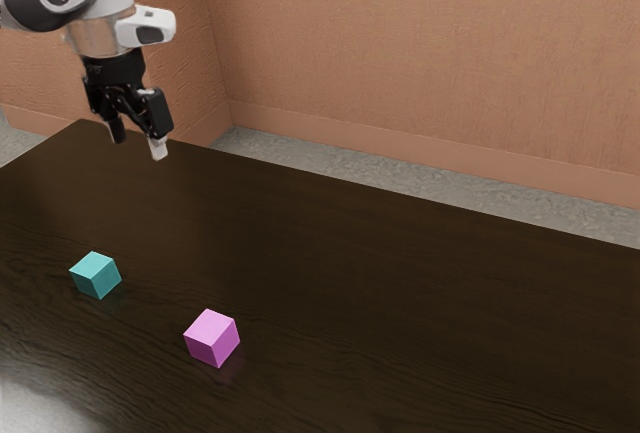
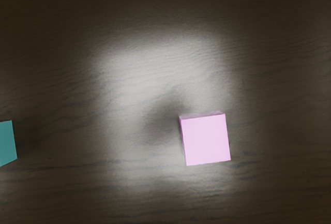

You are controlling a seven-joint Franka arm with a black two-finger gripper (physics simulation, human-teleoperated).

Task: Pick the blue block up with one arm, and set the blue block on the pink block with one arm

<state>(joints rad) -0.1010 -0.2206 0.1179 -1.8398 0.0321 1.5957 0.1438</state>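
Note:
The blue block (image 1: 96,274), teal in colour, rests on the dark wooden table (image 1: 400,293) toward the exterior view's left. A pink block (image 1: 211,337) lies a short way to its right and nearer the front edge. High above the table's back left corner hangs my gripper (image 1: 138,143), open, with nothing between its fingers and well apart from both blocks. From the wrist camera I look down on the pink block (image 2: 205,139), and a sliver of the blue block (image 2: 6,142) shows at the picture's edge.
A strip of grey floor (image 1: 430,178) runs behind the table, backed by a terracotta wall (image 1: 420,43). The table's back edge runs diagonally under my arm.

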